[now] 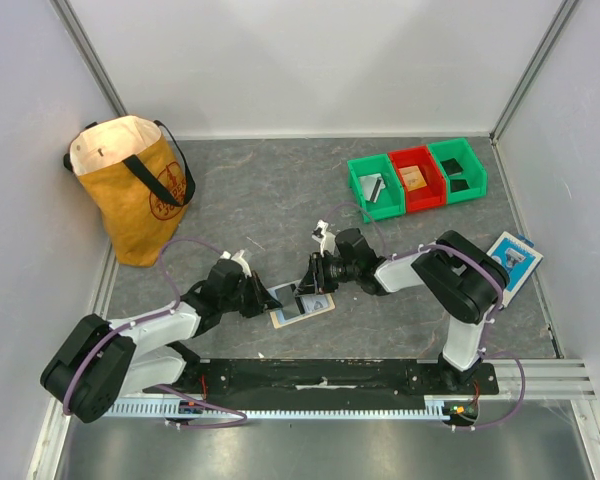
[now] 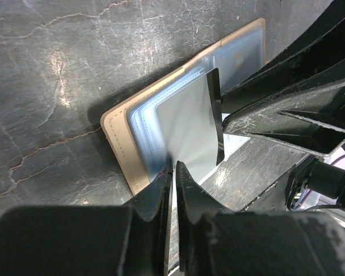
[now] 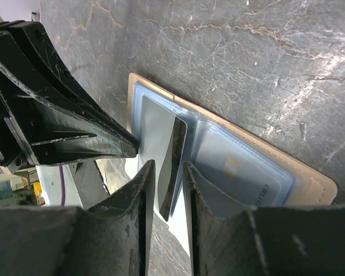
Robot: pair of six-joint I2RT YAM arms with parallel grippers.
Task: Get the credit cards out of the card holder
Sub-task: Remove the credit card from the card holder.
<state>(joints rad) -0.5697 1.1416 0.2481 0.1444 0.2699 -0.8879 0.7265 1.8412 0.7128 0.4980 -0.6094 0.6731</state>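
My left gripper (image 2: 173, 167) is shut and pressing on the grey, black-striped credit card (image 2: 192, 126), which is tilted up out of the card holder (image 2: 118, 146). My right gripper (image 3: 168, 167) straddles the same card, jaws apart, not pinching. The holder lies open on the bench (image 1: 280, 190), blue sleeves up, with a second card (image 3: 236, 171) tucked in. Farther back: three bins (image 1: 427, 203), tan bag (image 1: 130, 195).
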